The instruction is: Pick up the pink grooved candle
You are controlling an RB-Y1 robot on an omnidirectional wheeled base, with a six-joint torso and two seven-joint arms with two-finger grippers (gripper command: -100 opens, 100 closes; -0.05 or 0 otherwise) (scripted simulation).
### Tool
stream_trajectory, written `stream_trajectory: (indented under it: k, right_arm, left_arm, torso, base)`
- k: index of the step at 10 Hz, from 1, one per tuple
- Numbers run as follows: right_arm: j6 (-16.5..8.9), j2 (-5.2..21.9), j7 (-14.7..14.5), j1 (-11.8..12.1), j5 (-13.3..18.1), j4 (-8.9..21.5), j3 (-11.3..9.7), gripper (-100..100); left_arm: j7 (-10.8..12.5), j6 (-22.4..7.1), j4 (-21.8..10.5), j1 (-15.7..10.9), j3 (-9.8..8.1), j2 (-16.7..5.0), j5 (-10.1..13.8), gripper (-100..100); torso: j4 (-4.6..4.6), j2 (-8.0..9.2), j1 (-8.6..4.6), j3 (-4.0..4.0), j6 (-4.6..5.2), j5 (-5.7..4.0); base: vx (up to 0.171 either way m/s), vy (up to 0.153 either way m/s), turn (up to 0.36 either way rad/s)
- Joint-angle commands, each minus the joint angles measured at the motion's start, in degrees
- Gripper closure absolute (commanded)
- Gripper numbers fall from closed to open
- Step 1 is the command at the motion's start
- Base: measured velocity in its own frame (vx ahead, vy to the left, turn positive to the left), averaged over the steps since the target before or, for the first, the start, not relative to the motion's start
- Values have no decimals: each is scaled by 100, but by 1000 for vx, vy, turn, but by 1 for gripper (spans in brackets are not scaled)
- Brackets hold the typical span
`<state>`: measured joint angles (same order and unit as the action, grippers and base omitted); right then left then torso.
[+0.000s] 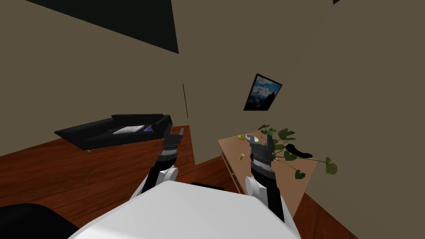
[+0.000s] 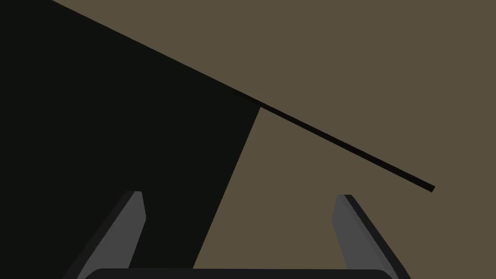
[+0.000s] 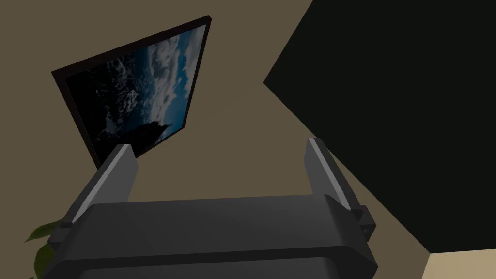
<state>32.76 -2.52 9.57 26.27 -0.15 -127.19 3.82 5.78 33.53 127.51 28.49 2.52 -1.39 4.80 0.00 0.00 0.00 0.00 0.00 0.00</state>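
A small pale pinkish candle point(image 1: 241, 157) stands on the brown table point(image 1: 265, 186) near its left edge, too small to show its grooves. My right gripper point(image 1: 261, 141) is raised over the table, just right of the candle and well above it. In the right wrist view, the right gripper point(image 3: 218, 145) is open and holds nothing. My left gripper point(image 1: 175, 130) is raised over the wooden floor, left of the table. Its wrist view shows the left gripper point(image 2: 240, 193) open and empty too.
A trailing green plant point(image 1: 286, 145), a black object point(image 1: 299, 151), a yellow item point(image 1: 240, 136) and a grey-white item point(image 1: 249, 137) share the table. A black sofa point(image 1: 95, 135) stands at the left on the wooden floor point(image 1: 83, 178). A wall corner point(image 1: 189, 124) juts between them.
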Motion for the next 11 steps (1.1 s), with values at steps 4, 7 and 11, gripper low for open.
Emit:
stream_trajectory:
  k: [4, 7, 11]
  right_arm:
    - [-254, 531, 70, -166, -411, 459, 130, -100]
    - [-463, 741, 130, -302, -746, 833, 237, -100]
    - [-870, 963, 252, -566, -1390, 1457, 448, -100]
  left_arm:
    - [0, 0, 0, -1, 0, 0, 0, 0]
    - [0, 0, 0, -1, 0, 0, 0, 0]
    - [0, 0, 0, 0, 0, 0, 0, 0]
  torso:
    - [3, 17, -1, 10, 0, 0]
    - [7, 32, 3, 18, -1, 0]
    - [5, 23, -1, 14, 1, 0]
  base:
    - [-43, 4, 40]
    - [-80, 13, 57]
    - [-60, 8, 58]
